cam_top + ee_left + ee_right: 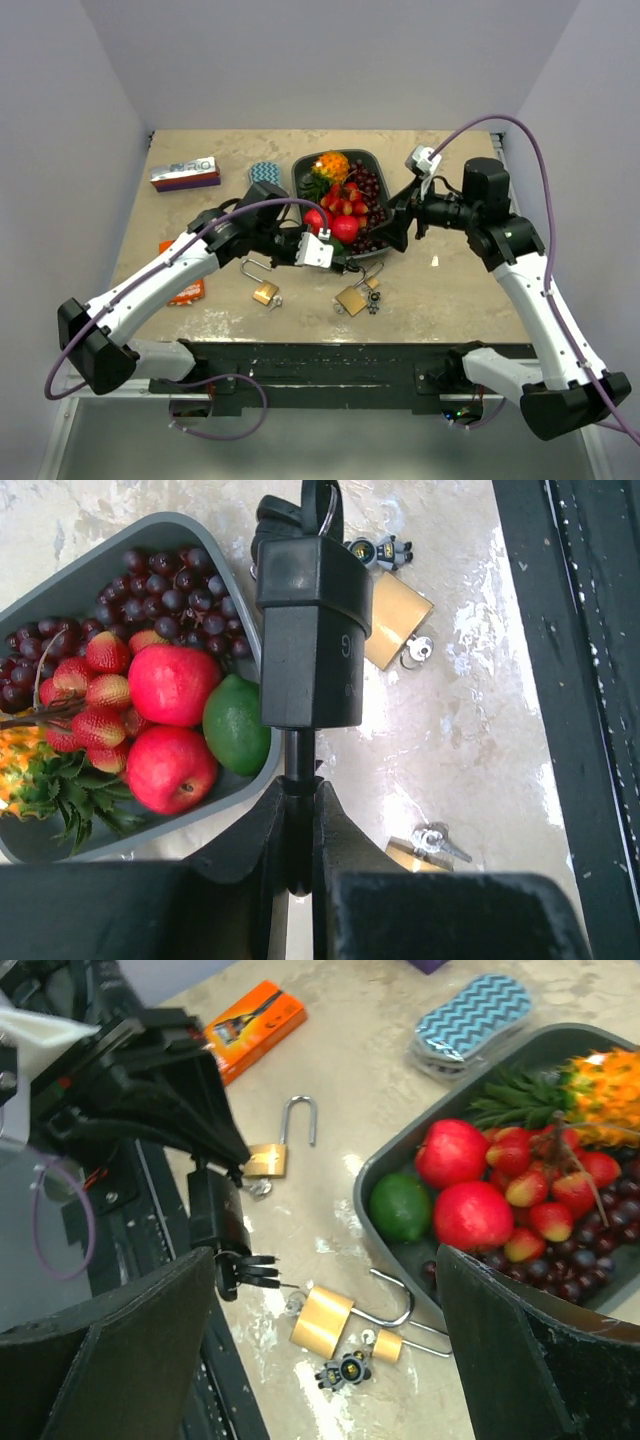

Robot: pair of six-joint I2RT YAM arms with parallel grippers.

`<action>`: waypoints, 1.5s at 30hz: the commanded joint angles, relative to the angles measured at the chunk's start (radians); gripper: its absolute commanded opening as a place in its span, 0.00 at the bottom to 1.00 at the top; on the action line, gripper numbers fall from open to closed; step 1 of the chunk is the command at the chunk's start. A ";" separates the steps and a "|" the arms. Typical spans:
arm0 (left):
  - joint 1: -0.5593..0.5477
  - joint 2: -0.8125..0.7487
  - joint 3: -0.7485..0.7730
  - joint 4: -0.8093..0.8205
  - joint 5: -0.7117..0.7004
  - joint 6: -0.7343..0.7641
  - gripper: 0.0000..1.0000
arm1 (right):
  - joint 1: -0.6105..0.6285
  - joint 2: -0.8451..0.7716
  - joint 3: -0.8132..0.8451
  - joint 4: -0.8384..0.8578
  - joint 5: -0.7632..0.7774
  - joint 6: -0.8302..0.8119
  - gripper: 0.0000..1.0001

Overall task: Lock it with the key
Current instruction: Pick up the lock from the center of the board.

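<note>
The left gripper (297, 800) is clamped tight on the thin metal shaft of the key (310, 630). The key's chunky black head sticks out past the fingertips, with a ring on its far end. In the top view that arm is stretched in towards the middle of the table (470, 290), and the key hangs just off the near corner of the gray fruit tray (110, 548).

Right beside the key head is the large brass padlock (322, 1320), lying flat on the table with its shackle swung open. Whether the key touches it, I cannot tell. A smaller brass padlock (382, 1343) sits against it, and a little figurine keychain (345, 1368) lies just in front.

Further left there's a second brass padlock (268, 1158), shackle (300, 1120) up and open, with small silver keys (430, 842) at its body.

Over on the other side, the right gripper (325, 1260) has its jaws spread wide and holds nothing. It hovers over the right edge of the tray, its camera looking down on the padlocks.

The tray holds two red apples (172, 683), a lime (235, 725), strawberries (105, 652), dark grapes (170, 585) and a pineapple (600, 1080). An orange box (255, 1015) lies on the left of the table. At the back, a blue chevron-patterned case (470, 1015) sits just beside the tray, and a silver and purple box (185, 173) lies further left.
</note>
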 commanded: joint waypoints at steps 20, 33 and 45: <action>-0.003 0.048 0.188 0.020 0.142 -0.110 0.00 | 0.200 -0.005 -0.191 0.168 -0.175 -0.207 0.96; 0.019 0.036 0.179 0.023 0.131 -0.129 0.00 | 0.258 0.066 -0.067 -0.275 -0.014 -0.558 0.42; 0.057 0.033 0.152 0.026 0.167 -0.120 0.00 | 0.256 -0.022 -0.085 -0.297 0.095 -0.523 0.67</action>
